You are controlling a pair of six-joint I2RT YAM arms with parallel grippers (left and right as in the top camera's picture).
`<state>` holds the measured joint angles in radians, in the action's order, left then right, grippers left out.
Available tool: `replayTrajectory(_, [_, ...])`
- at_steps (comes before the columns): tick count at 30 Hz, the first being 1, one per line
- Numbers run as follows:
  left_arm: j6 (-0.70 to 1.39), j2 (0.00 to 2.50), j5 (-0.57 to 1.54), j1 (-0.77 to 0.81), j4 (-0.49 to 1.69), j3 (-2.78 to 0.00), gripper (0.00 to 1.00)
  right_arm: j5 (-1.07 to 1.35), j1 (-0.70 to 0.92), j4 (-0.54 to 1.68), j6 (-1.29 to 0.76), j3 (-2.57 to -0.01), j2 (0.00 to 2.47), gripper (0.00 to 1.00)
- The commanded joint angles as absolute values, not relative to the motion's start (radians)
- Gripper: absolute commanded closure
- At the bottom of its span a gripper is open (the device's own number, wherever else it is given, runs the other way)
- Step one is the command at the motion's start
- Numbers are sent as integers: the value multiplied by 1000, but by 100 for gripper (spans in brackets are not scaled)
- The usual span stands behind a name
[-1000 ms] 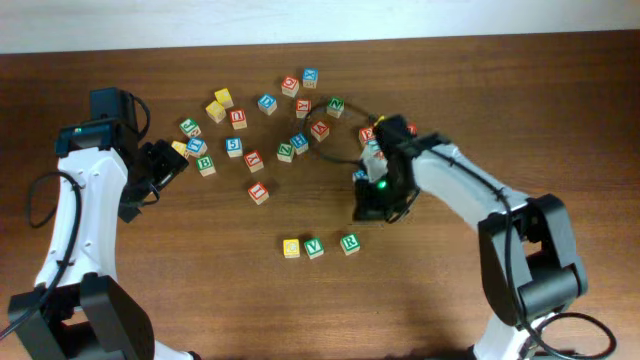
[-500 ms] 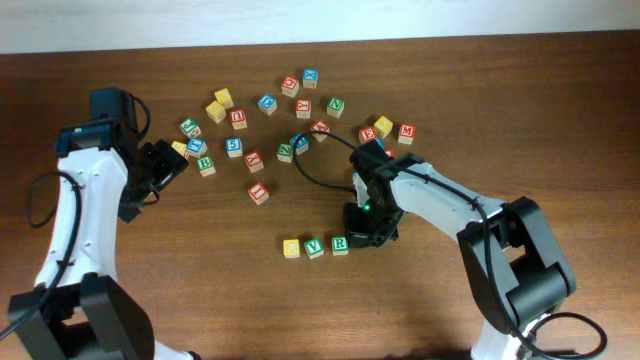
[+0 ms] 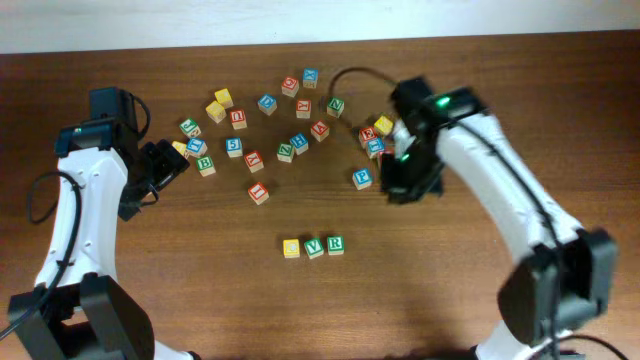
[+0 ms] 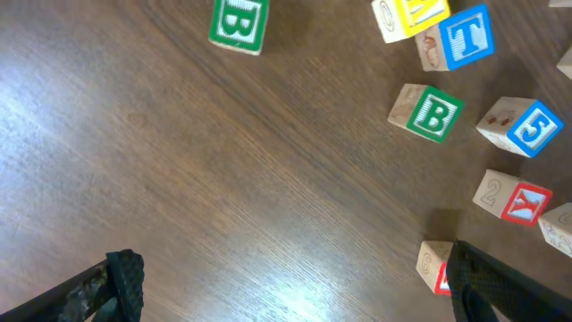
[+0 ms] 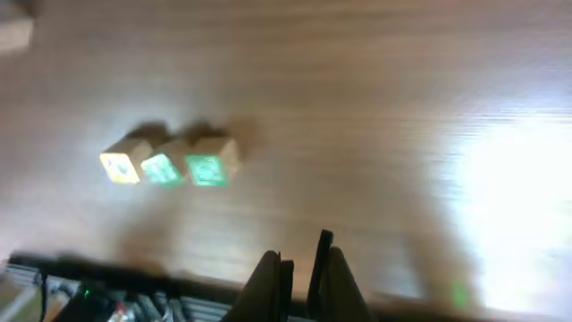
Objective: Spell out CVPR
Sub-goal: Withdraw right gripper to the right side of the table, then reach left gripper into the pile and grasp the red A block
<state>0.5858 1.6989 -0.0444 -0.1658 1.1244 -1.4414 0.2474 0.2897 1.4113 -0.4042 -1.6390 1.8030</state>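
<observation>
Three cubes stand in a row near the front: yellow C (image 3: 291, 248), green V (image 3: 314, 247) and green R (image 3: 335, 244), side by side with small gaps. The right wrist view shows the same C (image 5: 121, 167), V (image 5: 163, 169) and R (image 5: 207, 170), blurred. A blue cube that looks like the P (image 3: 362, 178) sits alone above the row. My right gripper (image 3: 398, 190) (image 5: 299, 268) hovers just right of it, shut and holding nothing. At the far left my left gripper (image 3: 170, 165) (image 4: 290, 282) is open over bare wood, nothing between its fingers (image 4: 121, 277).
A scatter of several other letter and number cubes (image 3: 255, 125) fills the back middle of the table (image 3: 200, 290). Green B cubes (image 4: 433, 114), a blue T (image 4: 466, 36) and a blue 5 (image 4: 532, 128) lie near the left gripper. A black cable (image 3: 350, 75) arcs over the pile.
My right gripper pushed the green R left close to the V, then rose and swung back up and right toward the pile, uncovering the blue cube. The left arm has not moved.
</observation>
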Motion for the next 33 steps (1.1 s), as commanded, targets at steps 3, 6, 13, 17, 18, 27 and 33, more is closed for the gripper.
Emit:
replayTrajectory(3, [438, 1691, 72, -166, 1089, -1440, 1, 2, 78, 1539, -247, -1818, 1755, 4])
replayTrajectory(6, [318, 1691, 169, -152, 1071, -1440, 0, -56, -104, 1537, -196, -1818, 1757, 2])
replayTrajectory(13, [252, 1691, 88, 56, 1007, -1440, 1, 48, -237, 1530, -198, -1818, 1757, 2])
replayTrajectory(17, [266, 1691, 43, 69, 999, -1440, 0, 48, -236, 1530, -198, -1818, 1757, 2])
replayTrajectory(18, [295, 1691, 24, 70, 1000, -1440, 0, 48, -236, 1530, -198, -1818, 1757, 2])
replayTrajectory(27, [446, 1691, -159, 46, 1023, -1440, 1, 48, -236, 1530, -198, -1818, 1757, 2])
replayTrajectory(33, [534, 1691, -17, -104, 1032, -1440, 0, 48, -236, 1530, -198, -1818, 1757, 2])
